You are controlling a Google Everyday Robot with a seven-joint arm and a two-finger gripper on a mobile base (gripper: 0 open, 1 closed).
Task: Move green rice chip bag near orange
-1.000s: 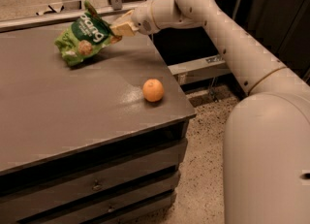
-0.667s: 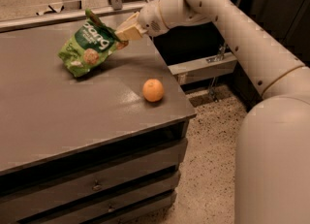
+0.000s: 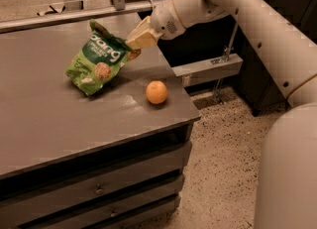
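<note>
The green rice chip bag is a crinkled green pouch with a dark oval logo, hanging tilted with its lower corner close to the grey tabletop. My gripper is shut on the bag's upper right edge, reaching in from the right on the white arm. The orange sits on the table near the right front corner, a short way right and in front of the bag, apart from it.
The table has drawers below its front edge. A grey shelf bracket sticks out just right of the table. A metal rail runs along the back. Speckled floor lies to the right.
The gripper has carried the bag rightward and toward the front, closer to the orange. The bag now hangs more upright. The orange has not moved.
</note>
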